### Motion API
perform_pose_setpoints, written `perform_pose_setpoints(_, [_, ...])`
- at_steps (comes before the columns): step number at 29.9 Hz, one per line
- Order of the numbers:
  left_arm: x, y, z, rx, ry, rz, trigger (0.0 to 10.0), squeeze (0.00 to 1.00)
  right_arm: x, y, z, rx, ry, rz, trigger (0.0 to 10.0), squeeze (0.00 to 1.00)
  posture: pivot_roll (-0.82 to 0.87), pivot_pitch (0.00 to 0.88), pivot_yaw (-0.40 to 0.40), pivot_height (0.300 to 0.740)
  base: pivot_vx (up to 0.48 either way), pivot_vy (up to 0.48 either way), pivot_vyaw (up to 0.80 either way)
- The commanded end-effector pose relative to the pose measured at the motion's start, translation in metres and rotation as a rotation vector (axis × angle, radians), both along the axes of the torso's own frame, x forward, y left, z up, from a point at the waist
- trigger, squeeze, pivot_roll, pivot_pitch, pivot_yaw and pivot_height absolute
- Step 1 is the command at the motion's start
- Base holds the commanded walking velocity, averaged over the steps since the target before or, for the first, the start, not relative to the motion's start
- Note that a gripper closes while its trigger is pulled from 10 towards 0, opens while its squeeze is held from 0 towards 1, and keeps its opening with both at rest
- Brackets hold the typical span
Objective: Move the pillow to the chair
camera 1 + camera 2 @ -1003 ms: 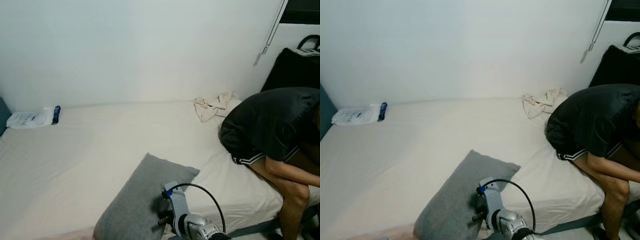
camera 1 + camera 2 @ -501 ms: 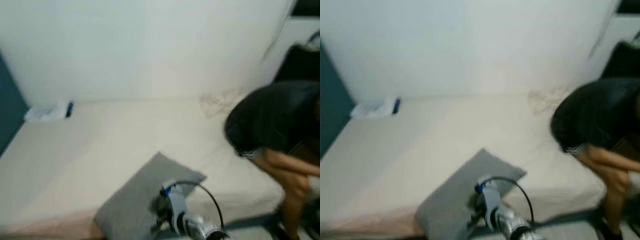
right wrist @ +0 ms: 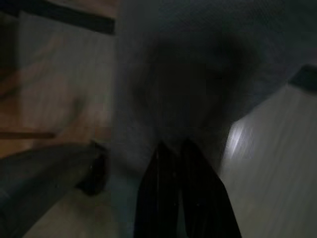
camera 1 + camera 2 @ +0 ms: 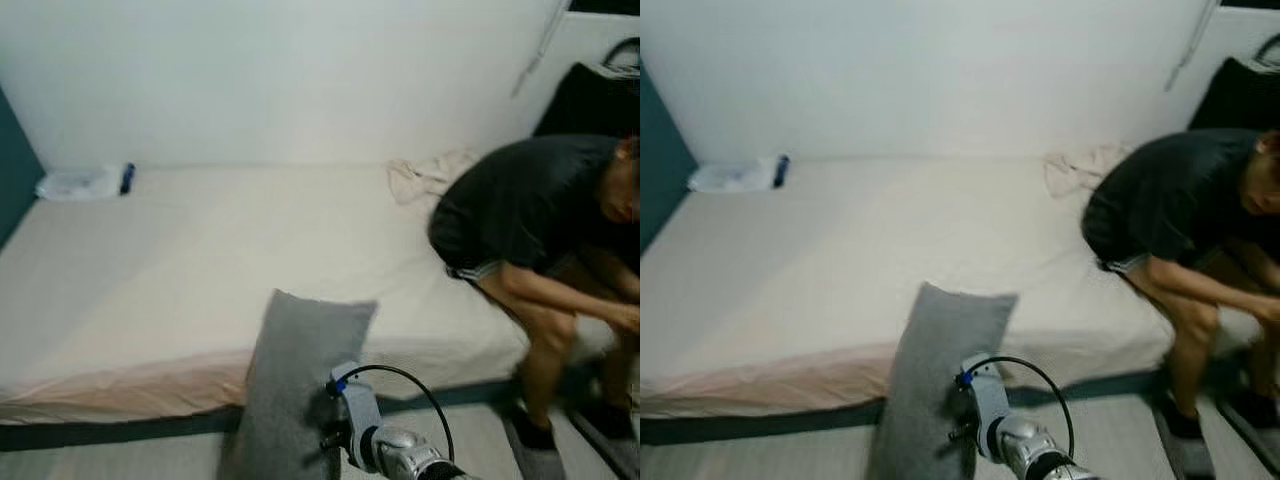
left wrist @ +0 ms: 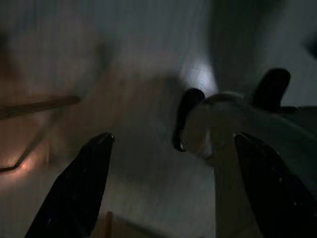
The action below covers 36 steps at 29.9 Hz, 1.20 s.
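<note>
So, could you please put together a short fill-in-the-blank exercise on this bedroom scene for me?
1. The right end effector is shut on the ____ pillow.
2. The pillow hangs upright in front of the edge of the ____.
3. A person in a ____ shirt sits bent forward on the right end of the mattress.
4. The left end effector has its fingers ____.

Missing words: grey; bed; black; open

Home bedroom, wide bed (image 4: 200,250), person (image 4: 530,215) seated on it
</note>
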State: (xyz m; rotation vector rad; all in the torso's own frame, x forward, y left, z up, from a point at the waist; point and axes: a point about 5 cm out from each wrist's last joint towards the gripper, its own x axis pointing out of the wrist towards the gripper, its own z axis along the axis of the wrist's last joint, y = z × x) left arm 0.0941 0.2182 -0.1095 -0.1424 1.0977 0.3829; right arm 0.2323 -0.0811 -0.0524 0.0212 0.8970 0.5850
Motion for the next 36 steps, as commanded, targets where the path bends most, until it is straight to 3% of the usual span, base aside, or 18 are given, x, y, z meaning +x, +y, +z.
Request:
perform_pose_setpoints(1, [-0.007,-0.005,-0.003,-0.020,0.023,0.000,10.0,0.00,0.003,0.001,0.002,0.014,-0.007,-0.013,10.0,0.00,0.09,0.033,-0.086,0.740,-0.289,0.000,-0.77])
perform_pose_setpoints(11, [-0.006,-0.005,-0.002,-0.017,0.018,-0.010,10.0,0.00,-0.002,0.000,-0.002,-0.017,0.016,0.009,10.0,0.00,0.09,0.036,-0.086,0.740,-0.029,0.000,-0.76])
perform_pose_setpoints(18, [-0.004,-0.008,-0.003,-0.009,0.031,-0.072,10.0,0.00,-0.018,-0.019,-0.016,-0.205,0.072,0.080,10.0,0.00,0.09,0.032,-0.091,0.740,0.000,0.000,-0.75])
perform_pose_setpoints(27, [-0.006,-0.011,-0.004,-0.006,0.048,-0.100,10.0,0.00,-0.025,-0.030,-0.021,-0.290,0.103,0.113,10.0,0.00,0.10,0.025,-0.098,0.740,0.000,0.000,-0.75])
perform_pose_setpoints(36, [-0.008,-0.014,-0.005,0.017,0.082,-0.222,10.0,0.00,-0.032,-0.034,-0.026,-0.367,0.104,0.195,10.0,0.00,0.11,0.010,-0.101,0.740,0.000,0.000,-0.73])
